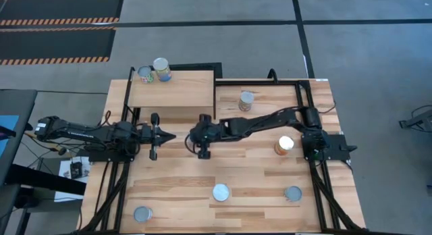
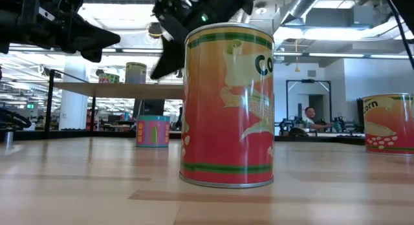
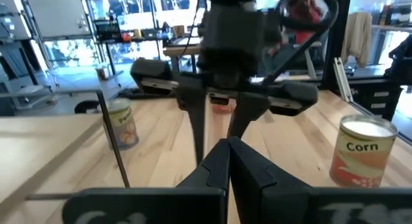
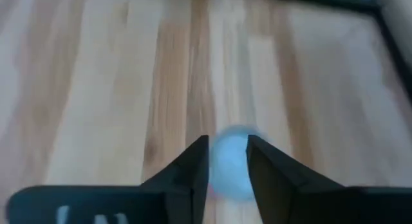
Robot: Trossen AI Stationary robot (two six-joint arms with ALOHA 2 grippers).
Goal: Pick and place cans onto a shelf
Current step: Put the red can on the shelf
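Cans: two stand on the shelf (image 1: 177,92), at its far left corner, one silver-topped (image 1: 161,69) and one with a greenish label (image 1: 144,74), just beside each other. The shelf sits at the far edge of the tabletop (image 1: 256,177), left of centre. Six more cans stand on the tabletop: one (image 1: 246,100) just right of the shelf, an orange corn can (image 1: 284,146) near the right arm's base, one under the right gripper, and three along the near side (image 1: 221,192) (image 1: 293,193) (image 1: 142,214).

Right gripper (image 1: 204,152): held over a can on the tabletop at the centre, in front of the shelf. In the right wrist view its fingers (image 4: 190,169) stand slightly apart, with a pale bluish round blur (image 4: 229,163) in the gap; this is the can's top lower down. No grip is evident.

Left gripper (image 1: 170,136): fully closed, empty, raised above the table just left of the right gripper and pointing toward it.
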